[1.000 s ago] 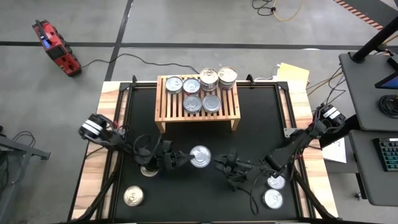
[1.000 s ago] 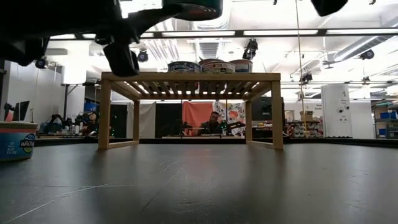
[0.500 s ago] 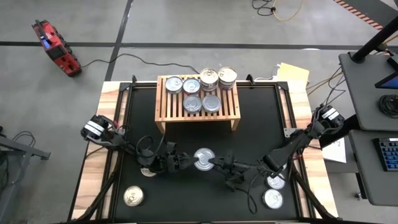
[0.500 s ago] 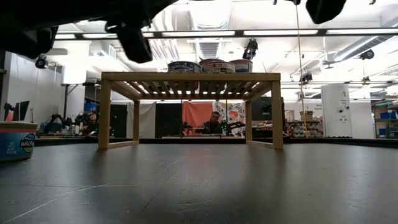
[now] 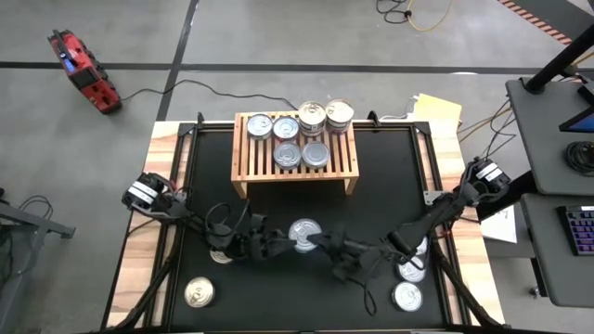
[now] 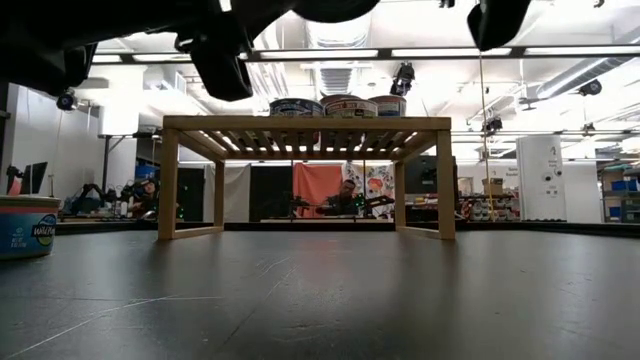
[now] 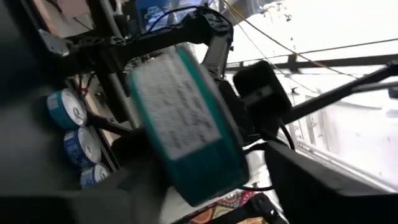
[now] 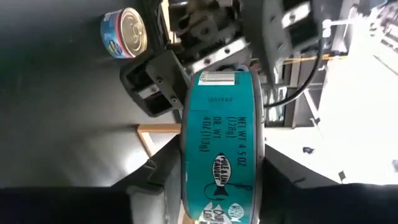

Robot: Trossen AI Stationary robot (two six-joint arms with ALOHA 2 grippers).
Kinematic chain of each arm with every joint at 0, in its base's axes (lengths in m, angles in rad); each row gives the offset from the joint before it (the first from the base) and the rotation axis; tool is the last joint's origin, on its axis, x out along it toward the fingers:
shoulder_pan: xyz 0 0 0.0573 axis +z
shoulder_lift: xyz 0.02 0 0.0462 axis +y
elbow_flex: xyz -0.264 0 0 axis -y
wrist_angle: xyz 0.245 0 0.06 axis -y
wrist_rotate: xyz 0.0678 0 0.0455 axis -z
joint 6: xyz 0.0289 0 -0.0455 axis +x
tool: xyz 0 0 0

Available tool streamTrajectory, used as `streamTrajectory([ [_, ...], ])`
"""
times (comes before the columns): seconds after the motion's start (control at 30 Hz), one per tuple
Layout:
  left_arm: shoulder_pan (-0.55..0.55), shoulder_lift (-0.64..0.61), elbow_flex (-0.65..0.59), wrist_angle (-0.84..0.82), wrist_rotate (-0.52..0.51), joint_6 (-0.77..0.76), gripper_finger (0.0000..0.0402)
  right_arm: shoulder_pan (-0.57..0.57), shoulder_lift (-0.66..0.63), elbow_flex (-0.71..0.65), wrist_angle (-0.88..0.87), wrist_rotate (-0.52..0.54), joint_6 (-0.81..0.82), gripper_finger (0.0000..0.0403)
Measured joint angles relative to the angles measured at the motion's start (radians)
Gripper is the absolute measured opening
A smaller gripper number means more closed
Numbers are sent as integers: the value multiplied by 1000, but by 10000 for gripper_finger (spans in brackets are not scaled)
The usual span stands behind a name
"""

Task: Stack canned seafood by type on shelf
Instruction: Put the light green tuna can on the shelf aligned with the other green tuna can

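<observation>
The low view cuts off both dark arms at its top edge, so only parts of the tools show there. The blue-labelled round tin (image 6: 22, 226) is cut by that picture's left edge. The teal-sided flat tin (image 7: 186, 124) looks blurred in the left wrist view, its label unreadable.

The table (image 5: 436, 167) has a black mat framed by light wood borders along its left and right edges. A slatted light-wood shelf (image 5: 243, 167) stands on the mat near the far edge, about midway across, and bears six tins (image 5: 300, 135): four along its far side, two nearer. On the mat itself, one gold-lidded tin (image 5: 198, 293) lies by the near left corner, another (image 5: 220, 255) farther in, partly hidden. Three silver-lidded tins (image 5: 406, 297) lie near the near right corner.
</observation>
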Motion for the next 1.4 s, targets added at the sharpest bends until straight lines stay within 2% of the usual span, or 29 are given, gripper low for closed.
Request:
streamTrajectory([
  [0.13, 6, 0, -6, 6, 17, 86, 312, 0, 1, -2, -4, 3, 16, 129],
  [0.27, 12, -4, -6, 11, 46, 220, 343, 1, -5, -2, 3, 67, 43, 129],
  [0.47, 41, -14, -14, 12, 111, 427, 334, 3, -54, -2, 8, 115, 69, 129],
  [0.6, 57, -15, -20, 5, 137, 589, 320, 5, -106, -2, -13, 173, 150, 129],
  [0.77, 50, -30, -20, 4, 140, 890, 306, 14, -196, -2, -203, 171, 377, 129],
  [0.87, 29, -63, -21, -18, 139, 1097, 295, 23, -255, -2, -400, 65, 595, 132],
  [0.97, 3, -115, -20, -125, 86, 1310, 285, 24, -280, -2, -519, -85, 801, 133],
  [1.1, -26, -169, 2, -342, -84, 1515, 276, 26, -235, -20, -575, -146, 918, 131],
  [1.23, -31, -179, 59, -503, -106, 1561, 274, 28, -144, -22, -574, -136, 953, 132],
  [1.4, -36, -180, 152, -749, -105, 1577, 274, 25, -91, 3, -570, -105, 956, 130],
])
